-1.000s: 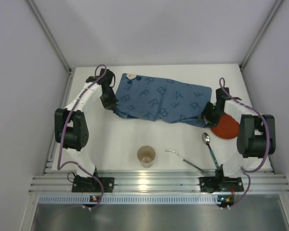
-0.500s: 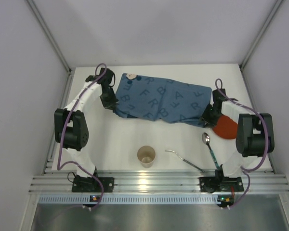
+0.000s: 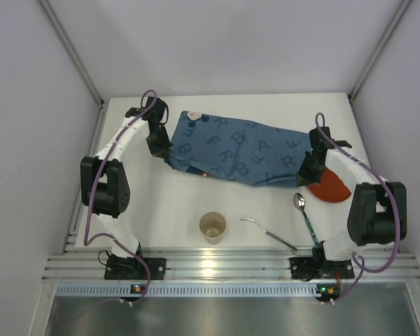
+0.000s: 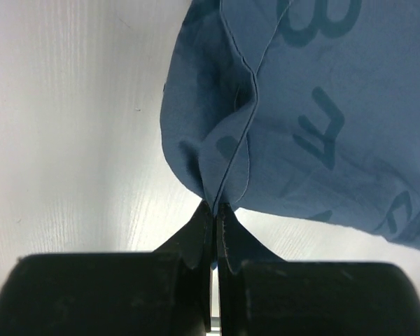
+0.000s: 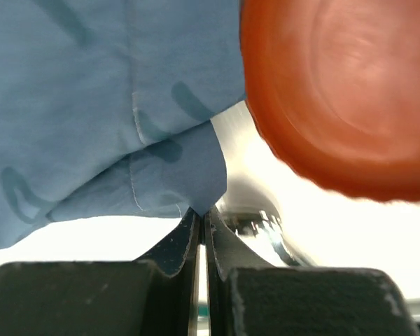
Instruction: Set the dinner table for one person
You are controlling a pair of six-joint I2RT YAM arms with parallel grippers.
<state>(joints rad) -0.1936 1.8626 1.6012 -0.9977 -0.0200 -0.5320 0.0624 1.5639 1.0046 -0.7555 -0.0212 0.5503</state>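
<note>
On the white dinner table [image 3: 169, 210] a blue letter-printed placemat [image 3: 238, 150] hangs stretched between both arms. My left gripper [image 3: 162, 148] is shut on the cloth's left corner; in the left wrist view the fold [image 4: 227, 168] is pinched at the gripper [image 4: 215, 207]. My right gripper [image 3: 304, 175] is shut on the right corner, and the right wrist view shows that corner [image 5: 189, 175] caught at the gripper [image 5: 200, 211]. A red plate [image 3: 330, 186] lies just right of that gripper, partly under the arm.
A paper cup [image 3: 212, 227] stands near the front middle. A fork [image 3: 267, 232] and a spoon [image 3: 300, 203] with a green handle lie at the front right. The red plate [image 5: 336, 98] and spoon bowl [image 5: 260, 224] sit close beyond the right fingers. An aluminium rail [image 3: 217, 264] runs along the near edge.
My right gripper has shut on the placemat's right corner. The cloth has been pulled flatter and shifted to the right, its right end now reaching the right arm. The left grip is unchanged.
</note>
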